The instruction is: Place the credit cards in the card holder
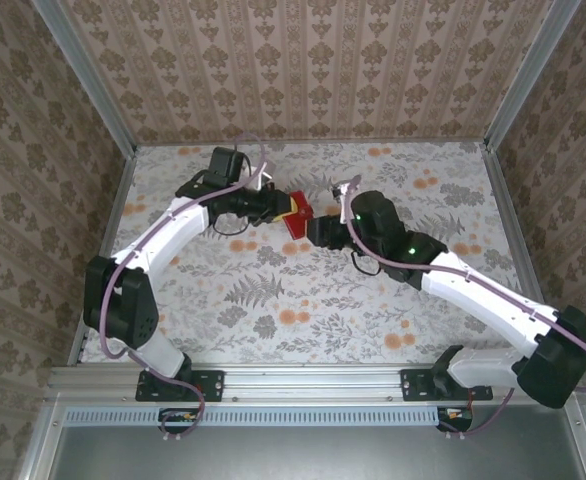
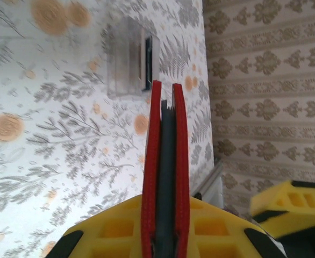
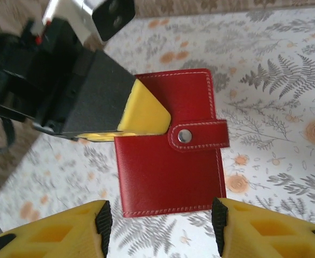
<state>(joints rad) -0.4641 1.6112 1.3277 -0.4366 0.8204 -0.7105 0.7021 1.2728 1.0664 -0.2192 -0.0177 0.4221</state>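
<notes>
The card holder [image 3: 171, 161] is a small red wallet with pale stitching round its edges. It is folded shut by a strap [image 3: 200, 135] that crosses the open side and is fastened with a metal snap [image 3: 185, 136]. It is held up off the bench [image 3: 286, 107], near the middle, between the two arms.

The left hand [image 3: 147, 114] is clamped narrow on the wallet, and one yellow finger lies flat on the cover just beside the strap.

The right hand [image 3: 160, 231] stands wide. Its two yellow fingers are apart below the wallet's lower edge. A gap is plain on one side; on the other I cannot tell whether finger and corner touch.

The right wrist view gives the wallet's flat outer face. The left wrist view gives it edge-on instead: two red covers standing upright with a dark grey layer pressed between them, rising out of the yellow fingers. That view also takes in a clear plastic box [image 2: 126, 63] lying on the bench beyond the wallet, well apart from it.

The top view sets out the whole layout, with both arms reaching inward and the red wallet where their hands meet.
</notes>
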